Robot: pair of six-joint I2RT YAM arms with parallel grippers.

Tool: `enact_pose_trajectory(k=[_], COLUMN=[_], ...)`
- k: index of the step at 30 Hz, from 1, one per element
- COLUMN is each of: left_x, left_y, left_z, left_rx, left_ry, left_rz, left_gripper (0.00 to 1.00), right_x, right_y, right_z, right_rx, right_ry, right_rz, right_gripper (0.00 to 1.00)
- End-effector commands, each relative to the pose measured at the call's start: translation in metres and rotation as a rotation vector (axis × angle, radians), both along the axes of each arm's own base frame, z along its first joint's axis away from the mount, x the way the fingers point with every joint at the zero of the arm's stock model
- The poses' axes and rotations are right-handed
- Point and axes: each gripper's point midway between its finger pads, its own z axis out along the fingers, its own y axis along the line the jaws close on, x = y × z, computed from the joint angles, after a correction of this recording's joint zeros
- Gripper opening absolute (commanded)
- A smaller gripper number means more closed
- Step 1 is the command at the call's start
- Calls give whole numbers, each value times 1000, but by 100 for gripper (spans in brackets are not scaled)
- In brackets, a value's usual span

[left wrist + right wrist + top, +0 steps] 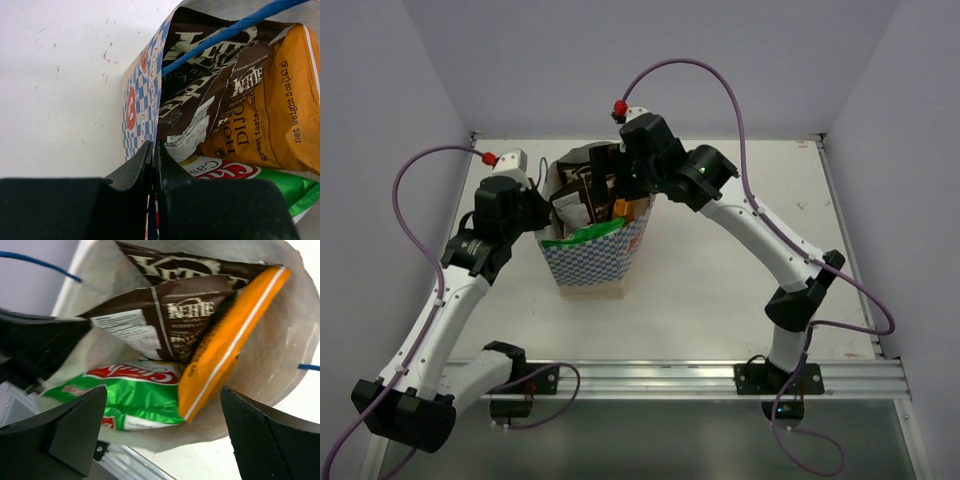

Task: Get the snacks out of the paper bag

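Seen from above, a white surface (720,280) is enclosed by pale walls on three sides, with a metal rail (700,378) along its near edge where two robot arms are bolted. The paper bag (585,262), printed in blue-and-white check, stands upright left of centre and toward the back, its mouth open to the top. The left hand (154,165) is at the bag's left rim. Its fingers are pressed together with the checked wall pinched between them. The right hand (162,390) hovers just over the bag's mouth with its fingers spread wide, touching nothing. All four snacks are inside the bag. The green-and-white chip bag (140,400) lies lowest, with one end poking over the front rim. The orange packet (235,330) stands on edge along the right wall. Two dark brown packets with white lettering lean behind these, one (170,325) resting against the orange packet and the other (190,270) against the back wall. A thin blue string handle (230,32) stands up at the bag's left rim. To the right of the bag lies a wide bare stretch of the surface, reaching to its right edge. A narrower strip runs between the bag's front and the rail. On the left, the arm fills most of the room between the bag and the wall.
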Motion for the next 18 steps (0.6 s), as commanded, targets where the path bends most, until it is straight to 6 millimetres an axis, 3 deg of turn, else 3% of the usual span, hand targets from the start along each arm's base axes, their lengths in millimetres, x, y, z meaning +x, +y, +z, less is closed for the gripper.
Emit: enact_pose_trajectory(k=[1, 5, 10, 15, 18], left_x=[-7, -11, -14, -15, -14], left_y=[6, 9, 15, 17, 16], left_z=[15, 10, 0, -5, -6], left_rx=[-28, -2, 35, 58, 68], left_ry=[-39, -22, 3, 12, 14], left_rz=[45, 45, 53, 48, 38], left_gripper=[0, 0, 1, 3, 4], right_x=[13, 25, 29, 29, 30], right_y=[-10, -15, -5, -1, 1], right_z=[-19, -46, -74, -101, -106], right_rx=[-33, -88, -112, -138, -141], right_ry=[35, 64, 120, 174, 176], right_rz=[-102, -144, -132, -143, -139], right_gripper=[98, 97, 95, 88, 74])
